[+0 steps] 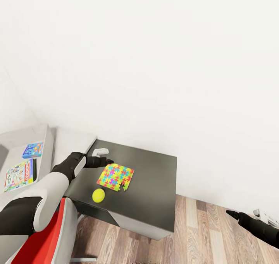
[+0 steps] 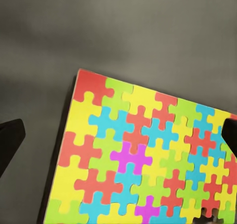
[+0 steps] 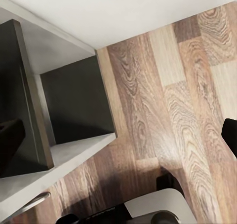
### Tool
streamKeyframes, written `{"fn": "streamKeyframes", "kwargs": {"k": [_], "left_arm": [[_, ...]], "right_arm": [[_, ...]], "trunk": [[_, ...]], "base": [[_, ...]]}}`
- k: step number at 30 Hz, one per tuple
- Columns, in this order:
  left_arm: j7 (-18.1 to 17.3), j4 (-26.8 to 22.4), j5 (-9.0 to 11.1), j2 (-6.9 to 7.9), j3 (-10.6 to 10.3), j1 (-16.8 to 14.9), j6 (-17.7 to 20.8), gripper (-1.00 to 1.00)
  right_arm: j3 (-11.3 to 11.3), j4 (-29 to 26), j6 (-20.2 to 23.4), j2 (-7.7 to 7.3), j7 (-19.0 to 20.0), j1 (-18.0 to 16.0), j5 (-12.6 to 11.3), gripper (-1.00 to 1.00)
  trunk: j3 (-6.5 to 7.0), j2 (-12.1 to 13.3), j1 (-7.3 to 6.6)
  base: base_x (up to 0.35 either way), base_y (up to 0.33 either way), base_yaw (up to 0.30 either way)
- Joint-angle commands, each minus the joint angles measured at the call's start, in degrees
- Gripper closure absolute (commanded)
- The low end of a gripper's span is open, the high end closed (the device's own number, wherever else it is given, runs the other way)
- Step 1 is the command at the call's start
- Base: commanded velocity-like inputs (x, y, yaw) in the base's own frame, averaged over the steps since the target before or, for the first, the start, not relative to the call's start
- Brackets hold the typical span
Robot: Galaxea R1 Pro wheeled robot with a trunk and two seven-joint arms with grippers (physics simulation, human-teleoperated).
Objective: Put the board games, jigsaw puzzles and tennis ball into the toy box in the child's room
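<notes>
A colourful jigsaw puzzle [image 1: 115,177] lies flat on the dark table [image 1: 155,178], with a yellow-green tennis ball [image 1: 98,195] near the table's front left edge. My left gripper [image 1: 107,162] hovers just above the puzzle's far left corner. In the left wrist view the puzzle [image 2: 143,160] spreads beneath the gripper [image 2: 121,135], whose fingertips [image 2: 10,140] stand wide apart, open and empty. Two board games [image 1: 33,149] [image 1: 18,175] lie in the toy box at the left. My right gripper [image 1: 232,214] hangs open and empty over the floor at the lower right. The toy box is in view.
A small white object [image 1: 100,152] sits at the table's back left. A red chair [image 1: 54,233] stands close in front of the table's left end. The right wrist view shows the wooden floor [image 3: 173,100] and the table's open side shelf [image 3: 74,105]. A white wall rises behind the table.
</notes>
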Motion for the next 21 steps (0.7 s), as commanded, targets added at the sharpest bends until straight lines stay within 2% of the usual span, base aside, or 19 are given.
{"fn": "streamKeyframes", "kwargs": {"k": [1,21], "left_arm": [[-0.2,-0.1,0.0,-0.01,0.2,0.0,0.5,-1.00],[-0.4,-0.1,0.1,-0.02,0.2,0.1,0.4,-1.00]], "right_arm": [[-0.1,0.0,0.3,0.00,0.4,0.0,0.3,-1.00],[-0.2,0.0,0.3,0.00,0.4,0.0,0.3,-1.00]], "trunk": [[-0.19,-0.1,0.03],[-2.08,-0.1,0.03]], "base": [[0.000,0.000,0.000],[0.000,0.000,0.000]]}}
